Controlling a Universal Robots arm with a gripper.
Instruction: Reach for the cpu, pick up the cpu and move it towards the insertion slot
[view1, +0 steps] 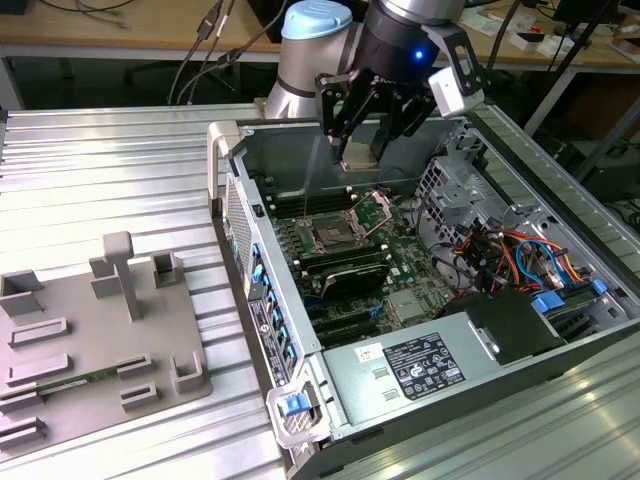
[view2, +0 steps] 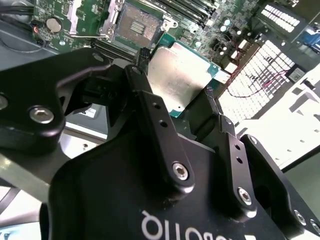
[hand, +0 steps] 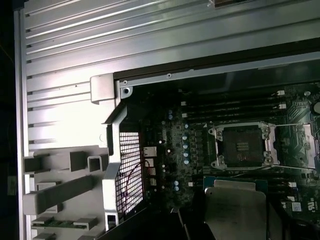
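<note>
My gripper (view1: 365, 135) hangs over the open computer case and is shut on the cpu (view1: 362, 150), a flat silvery square with a thin green rim. In the second wrist view the black fingers (view2: 145, 95) clamp the cpu (view2: 182, 80) by two opposite edges. The insertion slot (view1: 335, 233), a silver-framed socket with a dark centre, lies on the motherboard below the chip and slightly toward the exterior view's left. It stands uncovered in both wrist views (view2: 137, 25) (hand: 243, 146), and the cpu (hand: 235, 207) floats close beside it, apart from it.
Black memory slots (view1: 345, 270) run next to the socket. A small grey heatsink (view1: 405, 308), a power supply (view1: 430, 365) and bundled cables (view1: 510, 255) fill the case's other end. A grey fixture block (view1: 100, 330) sits on the ribbed metal table (view1: 100, 170).
</note>
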